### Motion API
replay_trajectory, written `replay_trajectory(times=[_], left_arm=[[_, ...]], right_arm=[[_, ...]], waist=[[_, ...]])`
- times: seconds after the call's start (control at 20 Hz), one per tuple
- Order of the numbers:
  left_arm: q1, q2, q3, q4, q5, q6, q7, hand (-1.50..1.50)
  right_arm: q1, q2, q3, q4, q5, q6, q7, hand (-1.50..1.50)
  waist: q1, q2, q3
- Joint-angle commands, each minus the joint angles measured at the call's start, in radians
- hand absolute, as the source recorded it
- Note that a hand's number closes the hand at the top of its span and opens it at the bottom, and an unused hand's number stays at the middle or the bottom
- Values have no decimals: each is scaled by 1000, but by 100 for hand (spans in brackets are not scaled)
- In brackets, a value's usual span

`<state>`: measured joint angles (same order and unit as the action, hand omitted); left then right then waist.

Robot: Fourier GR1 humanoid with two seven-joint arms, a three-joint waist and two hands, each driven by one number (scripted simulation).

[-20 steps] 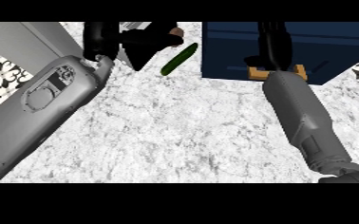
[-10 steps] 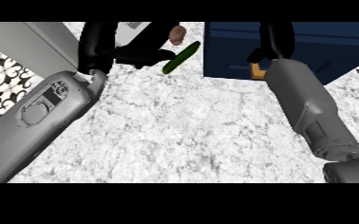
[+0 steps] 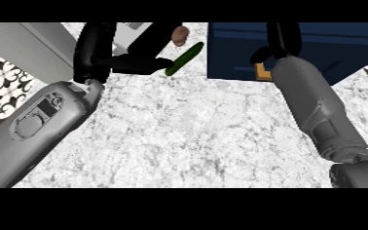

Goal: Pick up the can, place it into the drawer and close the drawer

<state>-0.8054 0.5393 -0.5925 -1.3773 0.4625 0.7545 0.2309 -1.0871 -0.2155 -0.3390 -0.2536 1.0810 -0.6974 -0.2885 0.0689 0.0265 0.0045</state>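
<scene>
At the front of the navy drawer (image 3: 237, 53) at one o'clock, the right hand (image 3: 282, 39) is positioned by the handle | fingers' state cannot tell | an orange patch (image 3: 262, 71), the drawer's handle, beneath its wrist | left hand (image 3: 108, 53), fingers relaxed, rests at eleven o'clock beside a green cucumber (image 3: 184, 58) on the worktop (image 3: 194, 126)

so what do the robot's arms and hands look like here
Two smooth grey forearms with rounded casings; the left forearm shows outlined panels and a small dark inset. Each ends in a glossy black hand: left hand, right hand. No cables visible.
</scene>
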Motion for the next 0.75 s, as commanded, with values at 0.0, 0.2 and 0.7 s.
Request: replay_trajectory(times=[0.0, 0.2, 0.7], left_arm=[[42, 5, 14, -4, -2, -7, -29, -150], [34, -7, 3, -10, -14, 3, 0, -150], [124, 34, 62, -59, -19, -19, -15, -150]], right_arm=[[-72, 73, -118, -42, -157, 44, -79, -150], [-98, 105, -178, -50, -228, 82, -121, -150], [-135, 114, -323, -71, -422, 228, -190, -150]], waist=[[17, 1, 0], [3, -4, 0], [-33, -19, -4]])
